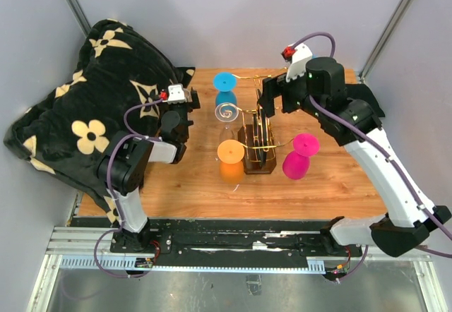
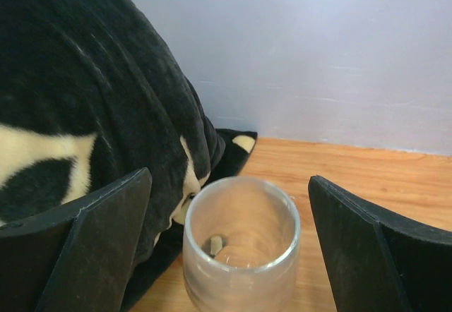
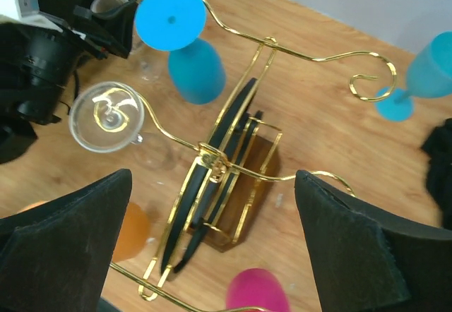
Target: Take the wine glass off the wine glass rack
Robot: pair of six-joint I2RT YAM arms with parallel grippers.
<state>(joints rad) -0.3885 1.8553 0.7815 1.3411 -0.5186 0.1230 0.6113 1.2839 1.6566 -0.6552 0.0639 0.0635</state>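
Note:
The gold wire wine glass rack (image 1: 258,142) stands mid-table on its dark wooden base (image 3: 248,185). A clear wine glass (image 1: 226,109) hangs upside down from a scroll arm; it also shows in the right wrist view (image 3: 106,114). Blue (image 1: 226,81), orange (image 1: 231,153) and pink (image 1: 304,146) glasses hang from other arms. My right gripper (image 3: 213,178) is open and empty above the rack. My left gripper (image 2: 229,185) is open with its fingers either side of a frosted clear glass (image 2: 240,248) standing upright on the table, without touching it.
A black blanket with cream flowers (image 1: 85,121) is heaped at the left, close to my left gripper. Another blue glass (image 3: 424,72) stands to the right of the rack. Grey walls close in the back and sides.

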